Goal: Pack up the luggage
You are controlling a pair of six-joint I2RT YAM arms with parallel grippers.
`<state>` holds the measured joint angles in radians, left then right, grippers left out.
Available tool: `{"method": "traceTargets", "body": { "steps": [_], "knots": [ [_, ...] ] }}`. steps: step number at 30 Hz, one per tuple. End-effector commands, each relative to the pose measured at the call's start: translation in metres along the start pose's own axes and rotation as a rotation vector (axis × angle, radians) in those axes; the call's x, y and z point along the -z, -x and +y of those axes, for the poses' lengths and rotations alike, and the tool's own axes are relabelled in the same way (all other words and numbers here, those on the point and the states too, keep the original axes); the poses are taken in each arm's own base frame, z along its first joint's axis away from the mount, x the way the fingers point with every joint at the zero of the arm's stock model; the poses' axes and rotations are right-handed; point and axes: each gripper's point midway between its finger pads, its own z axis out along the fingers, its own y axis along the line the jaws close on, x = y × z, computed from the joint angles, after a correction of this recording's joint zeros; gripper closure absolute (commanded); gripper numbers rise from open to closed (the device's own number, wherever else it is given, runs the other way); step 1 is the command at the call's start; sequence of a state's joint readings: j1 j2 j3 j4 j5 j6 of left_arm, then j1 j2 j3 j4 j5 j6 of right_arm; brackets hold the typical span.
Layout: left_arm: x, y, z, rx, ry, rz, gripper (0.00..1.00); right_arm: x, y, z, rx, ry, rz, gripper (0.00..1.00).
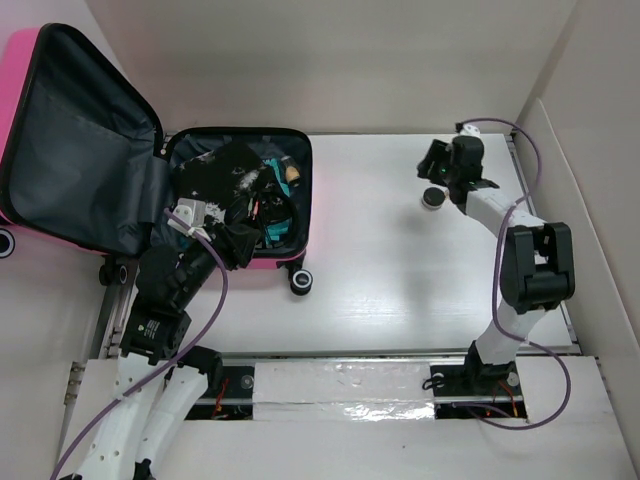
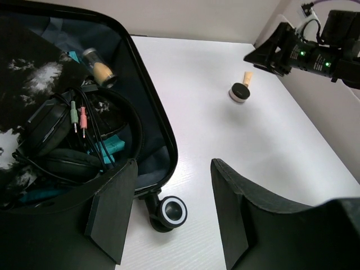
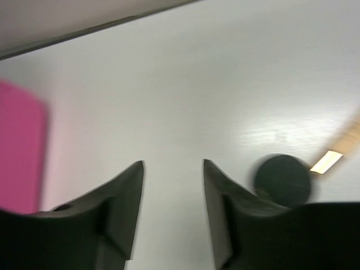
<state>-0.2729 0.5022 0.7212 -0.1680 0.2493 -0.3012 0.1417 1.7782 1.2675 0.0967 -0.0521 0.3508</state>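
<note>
The hot-pink suitcase (image 1: 300, 165) lies open at the table's left, with its grey-lined lid (image 1: 80, 140) raised to the far left. Its base holds black headphones (image 2: 62, 143), cables, a dark patterned cloth (image 1: 225, 170) and a small bottle of tan powder (image 2: 97, 66). My left gripper (image 1: 215, 245) is open and empty over the suitcase's near right corner, left of a black wheel (image 2: 171, 210). My right gripper (image 1: 437, 162) is open and empty at the far right. A small round black-topped item (image 1: 432, 199) with a tan piece sits just beside it, also in the right wrist view (image 3: 283, 180).
The suitcase's pink side (image 3: 19, 146) shows at the left of the right wrist view. White walls (image 1: 560, 130) enclose the table at the back and right. A foil-taped rail (image 1: 340, 390) runs along the near edge between the arm bases.
</note>
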Motion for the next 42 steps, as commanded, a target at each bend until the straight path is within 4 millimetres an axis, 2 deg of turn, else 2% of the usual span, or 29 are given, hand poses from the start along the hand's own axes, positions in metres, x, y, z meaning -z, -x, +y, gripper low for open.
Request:
{"method": "traceTargets", "body": {
  "steps": [1,2,3,4,5,6,7,8,9,10,11,12,14,15,18,28,35,40,42],
  "knots": [
    [0.002,0.021,-0.012,-0.012,-0.046,-0.062,0.48,0.011,0.001,-0.065,0.014,-0.238,-0.043,0.36],
    [0.002,0.019,-0.012,-0.010,-0.048,-0.058,0.48,0.013,0.002,-0.074,0.035,-0.266,-0.043,0.25],
    [0.002,0.019,-0.012,-0.009,-0.047,-0.059,0.48,0.014,0.003,-0.083,0.046,-0.312,-0.043,0.22],
    [0.002,0.020,-0.011,-0.010,-0.044,-0.061,0.48,0.018,-0.005,-0.096,0.047,-0.361,0.001,0.20],
    [0.002,0.021,-0.011,-0.010,-0.041,-0.064,0.48,0.019,0.001,-0.103,0.049,-0.389,0.011,0.14],
    [0.002,0.021,-0.011,-0.010,-0.039,-0.064,0.48,0.016,-0.011,-0.108,0.061,-0.404,0.061,0.13],
    [0.002,0.021,-0.011,-0.009,-0.039,-0.064,0.48,0.013,-0.014,-0.110,0.071,-0.411,0.080,0.11],
    [0.002,0.019,-0.010,-0.009,-0.038,-0.061,0.48,0.009,-0.007,-0.108,0.087,-0.405,0.086,0.07],
    [0.003,0.020,-0.011,-0.009,-0.041,-0.064,0.48,0.000,-0.021,-0.109,0.087,-0.393,0.141,0.06],
    [0.003,0.021,-0.011,-0.011,-0.039,-0.068,0.48,0.000,-0.032,-0.111,0.092,-0.398,0.198,0.05],
    [0.003,0.022,-0.011,-0.011,-0.039,-0.068,0.48,-0.002,-0.035,-0.112,0.112,-0.389,0.219,0.05],
    [0.004,0.022,-0.012,-0.010,-0.042,-0.069,0.48,-0.005,-0.038,-0.105,0.128,-0.371,0.246,0.05],
    [0.005,0.022,-0.013,-0.013,-0.050,-0.070,0.48,-0.012,-0.047,-0.104,0.145,-0.369,0.280,0.05],
    [0.005,0.022,-0.013,-0.011,-0.050,-0.070,0.48,-0.013,-0.045,-0.106,0.155,-0.380,0.280,0.05],
    [0.006,0.025,-0.014,-0.015,-0.053,-0.079,0.48,-0.017,-0.058,-0.109,0.157,-0.384,0.339,0.07],
    [0.014,0.031,-0.018,-0.021,-0.058,-0.112,0.48,-0.028,-0.077,-0.118,0.180,-0.378,0.450,0.14],
    [0.016,0.030,-0.020,-0.022,-0.066,-0.112,0.48,-0.033,-0.074,-0.114,0.182,-0.381,0.452,0.30],
    [0.015,0.030,-0.020,-0.022,-0.064,-0.112,0.48,-0.024,-0.079,-0.099,0.210,-0.363,0.442,0.32],
    [0.014,0.029,-0.020,-0.021,-0.065,-0.106,0.48,-0.013,-0.063,-0.084,0.218,-0.334,0.395,0.32]
  ]
}}
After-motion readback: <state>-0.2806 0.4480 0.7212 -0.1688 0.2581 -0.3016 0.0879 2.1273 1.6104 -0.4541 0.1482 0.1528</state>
